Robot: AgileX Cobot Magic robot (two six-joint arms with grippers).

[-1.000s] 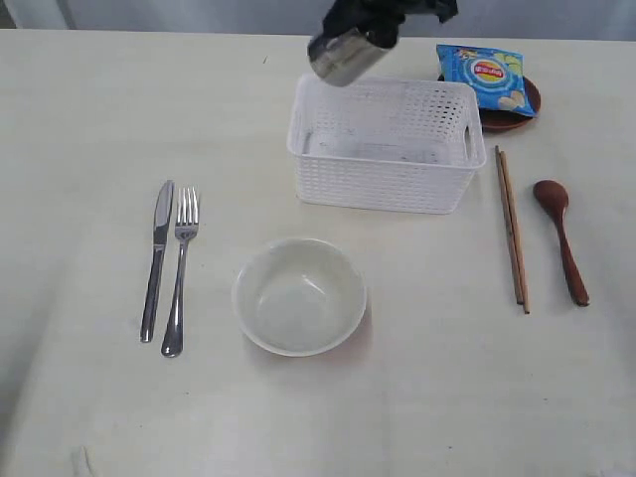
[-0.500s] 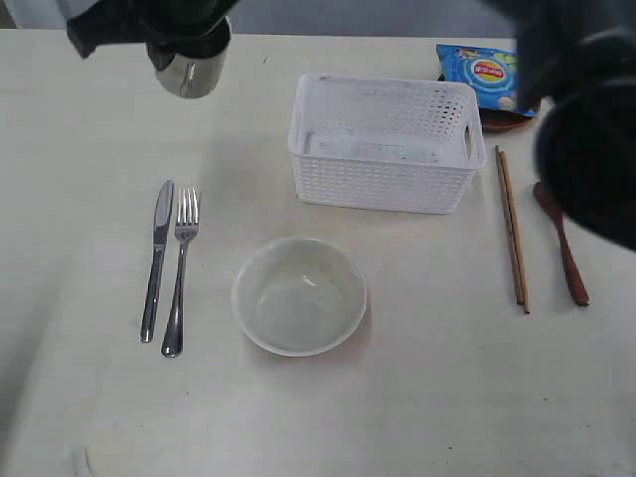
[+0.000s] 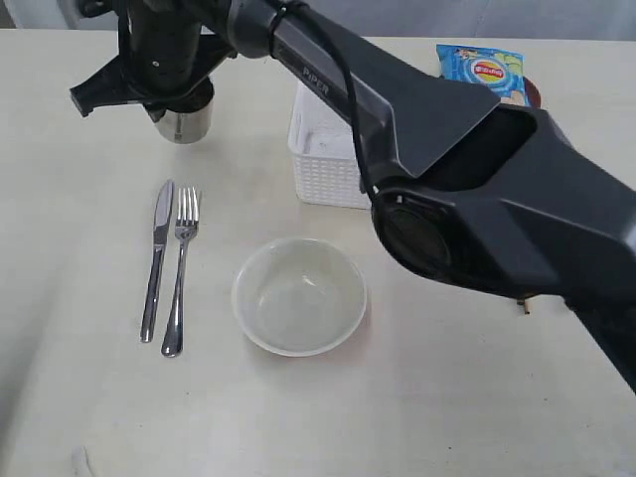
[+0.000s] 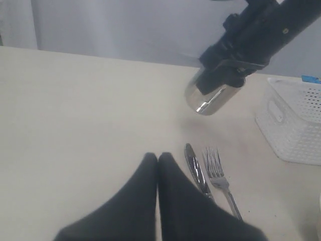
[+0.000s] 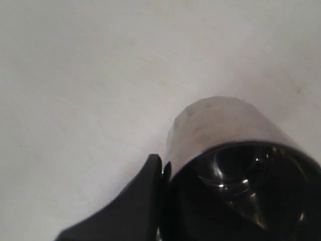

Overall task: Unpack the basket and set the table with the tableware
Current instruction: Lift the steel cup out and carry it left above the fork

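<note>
My right gripper (image 3: 171,97) has reached across to the far left of the table (image 3: 79,199) and is shut on the rim of the steel cup (image 3: 185,123). The cup (image 4: 210,96) hangs tilted just above the tabletop, beyond the knife (image 3: 156,258) and fork (image 3: 180,268). In the right wrist view one finger (image 5: 143,193) lies outside the cup's (image 5: 225,125) wall. My left gripper (image 4: 158,156) is shut and empty, well above the table. The pale bowl (image 3: 299,295) sits at front centre. The white basket (image 3: 323,164) is half hidden by the right arm. The spoon is hidden.
The right arm (image 3: 467,199) stretches diagonally over the table, covering the right half of the basket and most of the chopsticks. The blue chip bag (image 3: 482,75) lies on the dark plate (image 3: 533,95) at the back right.
The right arm carried the cup from above the basket to the far left and lowered it towards the table. The arm now spans the view and hides the spoon and chopsticks.
</note>
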